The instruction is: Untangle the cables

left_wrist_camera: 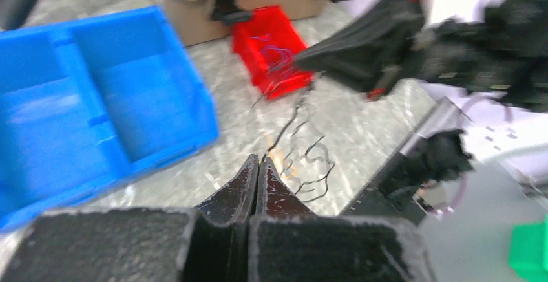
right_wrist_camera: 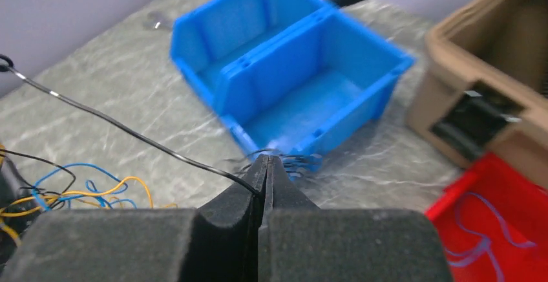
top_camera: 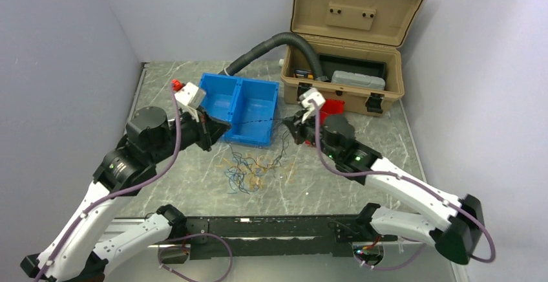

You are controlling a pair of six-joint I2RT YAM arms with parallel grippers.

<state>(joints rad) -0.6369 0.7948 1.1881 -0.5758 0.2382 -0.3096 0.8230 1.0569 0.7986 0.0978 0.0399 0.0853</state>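
Overhead, both arms reach in over the marbled grey tabletop (top_camera: 394,146) and face each other in front of the blue two-compartment bin (top_camera: 252,136). Between them a single black cable (right_wrist_camera: 116,123) stretches across the bin's front wall, raised off the surface. The left tool (top_camera: 223,127) has its fingers pressed together, and the black strand leaves right at their tips, so it appears to pinch that end, though its wrist view is blurred. The right tool (top_camera: 289,129) is likewise pressed together, and its own camera shows the black cable clamped between the tips and running away to the upper left. The rest of the cables (top_camera: 247,169) lie in a loose tangle on the tabletop just in front of the blue bin, roughly midway between the two arms: yellow-orange, blue and black strands crossing over one another. A few dark strands rise from that heap toward the right tool. Behind the right tool sits a small red bin (top_camera: 334,107) with a thin blue cable (right_wrist_camera: 510,227) curled inside it. The red bin stands just beside the open tan case (top_camera: 349,96), and a grey corrugated hose (top_camera: 258,50) arcs from that case down behind the blue bin.
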